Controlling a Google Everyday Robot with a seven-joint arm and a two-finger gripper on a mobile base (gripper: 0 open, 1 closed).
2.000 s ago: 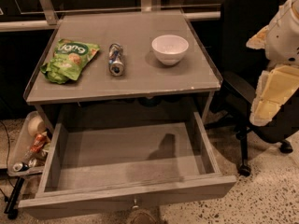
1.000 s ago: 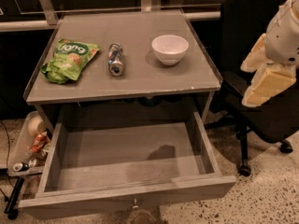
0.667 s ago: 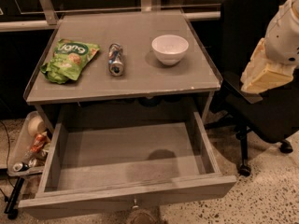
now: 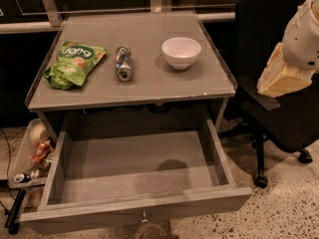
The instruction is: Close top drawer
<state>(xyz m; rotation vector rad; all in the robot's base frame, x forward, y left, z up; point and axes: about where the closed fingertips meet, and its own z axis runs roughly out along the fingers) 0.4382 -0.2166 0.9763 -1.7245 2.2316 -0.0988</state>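
Observation:
The top drawer [image 4: 99,215] is a wide grey drawer, pulled far out from under the grey tabletop [image 4: 149,86]. Its shallow box is empty. Its small round knob [image 4: 144,216] sits at the centre of the front, at the bottom edge of the view. My gripper [image 4: 279,77], a cream piece at the end of the white arm, hangs at the right. It is above and to the right of the drawer, in front of the chair, and touches nothing.
On the tabletop lie a green chip bag [image 4: 75,63], a can on its side [image 4: 123,62] and a white bowl [image 4: 181,52]. A black office chair [image 4: 269,24] stands close on the right. A tray of trash [image 4: 31,156] sits low on the left.
My gripper has barely moved. The drawer has not moved.

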